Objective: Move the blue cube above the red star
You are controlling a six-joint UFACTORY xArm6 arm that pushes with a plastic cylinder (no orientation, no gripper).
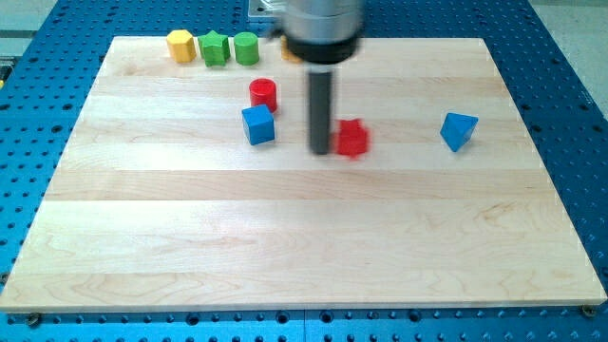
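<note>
The blue cube [257, 124] sits on the wooden board [304, 237], left of centre in the upper half. The red star [352, 139] lies to its right, slightly lower, and looks blurred. My tip [320, 151] rests on the board between them, touching or almost touching the red star's left side and well apart from the blue cube. The dark rod rises from the tip to the arm's body at the view's top.
A red cylinder [263, 93] stands just above the blue cube. A blue angular block [459, 130] lies at the right. A yellow hexagonal block [180, 45], a green star [214, 47] and a green cylinder [246, 47] line the top edge; an orange block [288, 49] is partly hidden by the arm.
</note>
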